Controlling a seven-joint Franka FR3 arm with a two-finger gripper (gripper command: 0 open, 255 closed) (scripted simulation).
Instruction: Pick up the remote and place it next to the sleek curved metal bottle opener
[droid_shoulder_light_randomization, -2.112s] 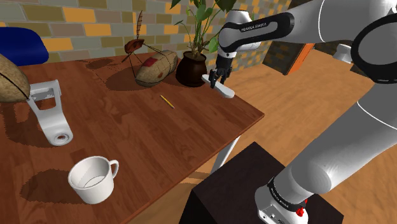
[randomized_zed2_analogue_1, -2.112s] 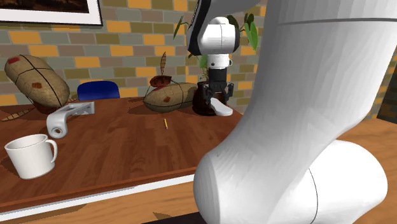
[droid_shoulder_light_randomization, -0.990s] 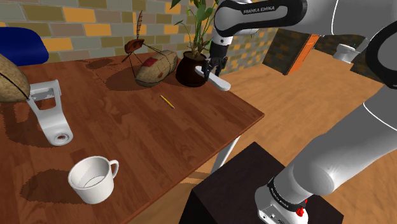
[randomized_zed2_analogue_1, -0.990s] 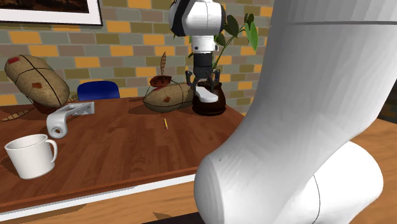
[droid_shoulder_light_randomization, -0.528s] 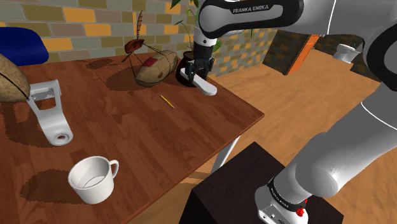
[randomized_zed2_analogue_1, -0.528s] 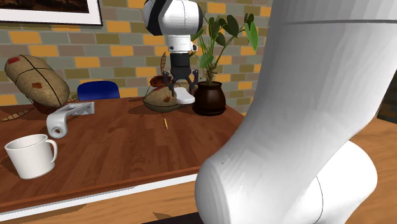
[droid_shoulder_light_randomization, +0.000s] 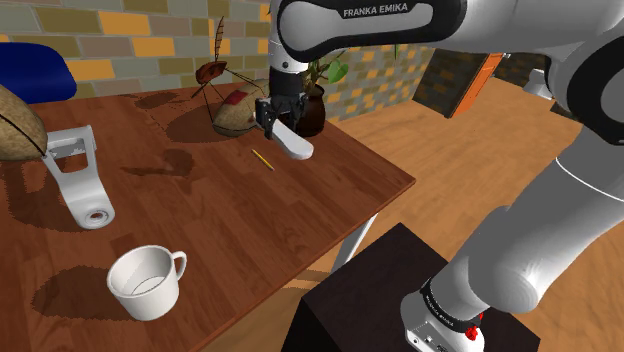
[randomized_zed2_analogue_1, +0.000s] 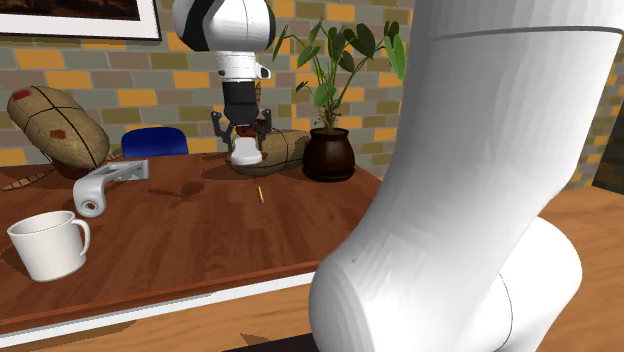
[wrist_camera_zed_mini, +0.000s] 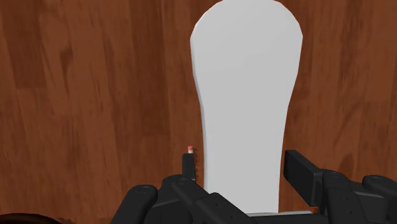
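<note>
My gripper (droid_shoulder_light_randomization: 272, 120) is shut on one end of a plain white, paddle-shaped remote (droid_shoulder_light_randomization: 294, 146), which hangs in the air above the wooden table (droid_shoulder_light_randomization: 220, 225) near a small yellow pencil (droid_shoulder_light_randomization: 262, 158). In the wrist view the remote (wrist_camera_zed_mini: 245, 95) runs out from between the two black fingers (wrist_camera_zed_mini: 189, 169) over bare wood. In the second exterior view the gripper (randomized_zed2_analogue_1: 243, 136) holds the remote (randomized_zed2_analogue_1: 245, 152) in front of a brown oval ball. The bottle opener (droid_shoulder_light_randomization: 76, 176), a pale grey curved piece, lies far off toward the shoulder view's left; it also shows as the bottle opener (randomized_zed2_analogue_1: 105, 182).
A white mug (droid_shoulder_light_randomization: 147, 282) stands near the table's front edge. A dark plant pot (droid_shoulder_light_randomization: 310, 110) and a brown ball (droid_shoulder_light_randomization: 238, 110) sit at the back, just behind the gripper. A second ball (randomized_zed2_analogue_1: 58, 130) and a blue chair (randomized_zed2_analogue_1: 155, 142) lie beyond the opener.
The arm has lifted the remote from the table's corner by the plant pot and carried it toward the shoulder view's left, past the pot, to above the pencil.
</note>
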